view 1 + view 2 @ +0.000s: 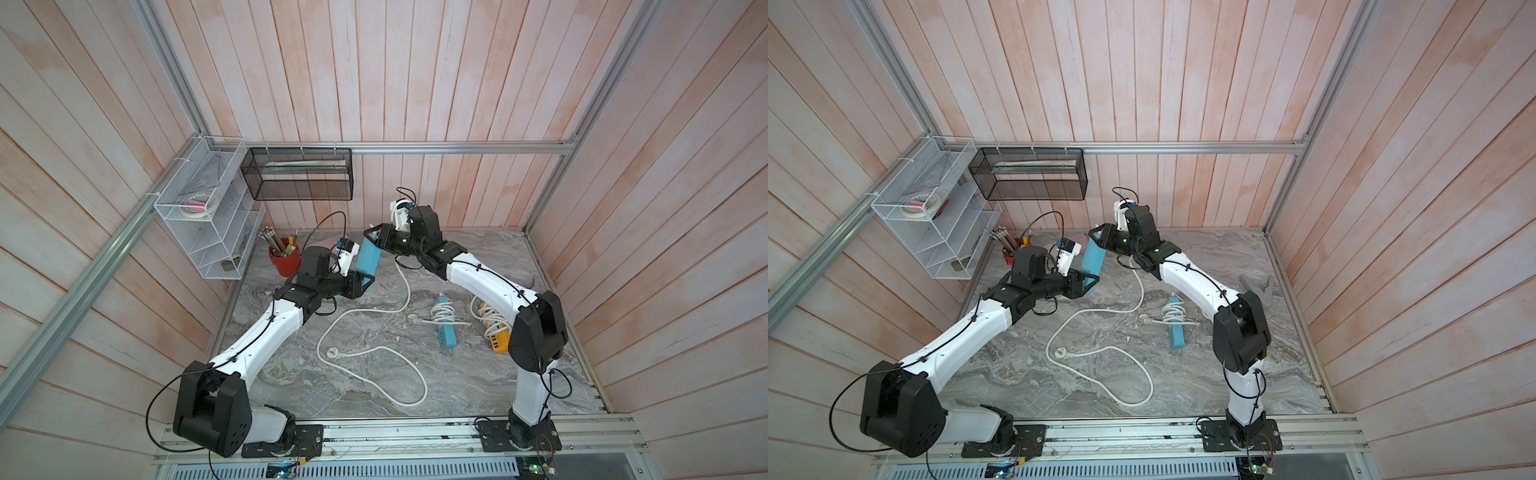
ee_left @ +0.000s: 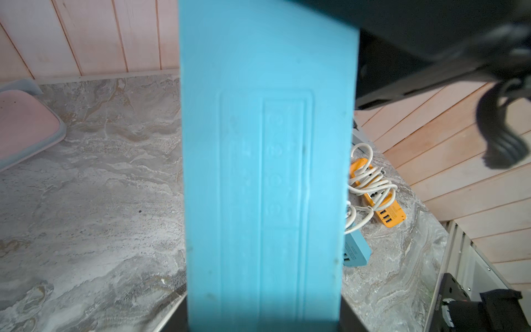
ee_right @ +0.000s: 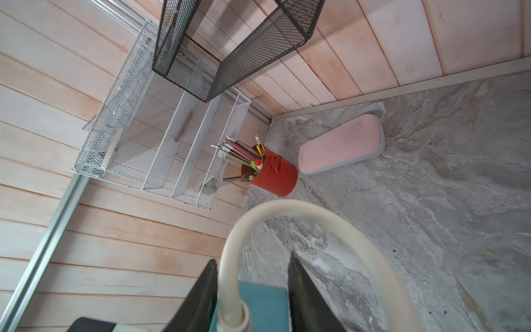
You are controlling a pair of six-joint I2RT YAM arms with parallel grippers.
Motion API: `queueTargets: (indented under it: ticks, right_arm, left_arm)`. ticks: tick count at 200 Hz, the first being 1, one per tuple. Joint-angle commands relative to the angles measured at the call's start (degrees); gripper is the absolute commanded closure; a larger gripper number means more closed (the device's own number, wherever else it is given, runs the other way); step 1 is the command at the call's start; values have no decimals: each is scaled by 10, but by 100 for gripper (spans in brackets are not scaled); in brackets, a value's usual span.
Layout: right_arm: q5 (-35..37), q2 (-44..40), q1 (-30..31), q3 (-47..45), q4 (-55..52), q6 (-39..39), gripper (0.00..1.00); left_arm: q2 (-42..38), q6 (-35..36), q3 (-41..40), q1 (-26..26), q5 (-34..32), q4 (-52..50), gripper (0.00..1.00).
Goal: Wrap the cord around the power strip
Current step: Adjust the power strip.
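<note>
Item: power strip (image 1: 369, 259), blue. You will find it just above the middle of the frame in both top views, lifted clear of the table (image 1: 457, 386) and standing steeply tilted between the two arms.
Left gripper (image 1: 365, 282): clamped on the strip's lower end. In the left wrist view the blue body (image 2: 264, 172) fills the centre of the frame and runs down between the jaws.
Right gripper (image 1: 376, 239): at the strip's upper end, where the cord leaves it. In the right wrist view the jaws sit hard against that end (image 3: 264, 304), so you may read it as gripping the strip.
Cord (image 1: 405, 299): white. It arcs out of the top end (image 3: 287, 207), drops to the table and trails in loose loops toward the lower middle of the frame.
Plug (image 1: 331, 353): flat on the table, left of centre, free.
Turns on the strip: none that you can see. The blue body shows bare in every view.
Progress, as a judgement: early. The strip is picked up and held at both ends, and the winding is not yet begun.
Left to do: the whole length of cord has to go round the body, then the plug end needs securing.
Also on the table: second blue strip (image 1: 445, 328) and orange strip (image 1: 496, 332), right of centre, each already bound in its own white cord.
</note>
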Motion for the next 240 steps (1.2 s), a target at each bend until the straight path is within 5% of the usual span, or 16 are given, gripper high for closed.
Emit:
queueTargets:
  ticks: [1,13,25,76,119,191,240]
  right_arm:
    - [23,2,0,-14,12,-46,72]
    - [19,-18,-2,-43,60,-58,75]
    - [13,-38,-8,-73,113,-62,76]
    - [-120,-77,-23,-158,357,-12,80]
    - [-172,-84,-20,-170,462,47,80]
    - [-196,-102,-23,-178,438,16,81]
    - [-231,-75,-11,-153,508,80,79]
  left_arm:
    - [-20,14,31,2,41,19,65]
    - [-24,-32,20,28,114,44,42]
    - [-20,-93,2,68,214,86,32]
    - [-8,-190,-23,104,343,192,27]
    - [8,-164,-28,90,321,168,27]
    - [-35,-94,-12,126,237,92,26]
    - [-8,-125,-26,88,271,162,27]
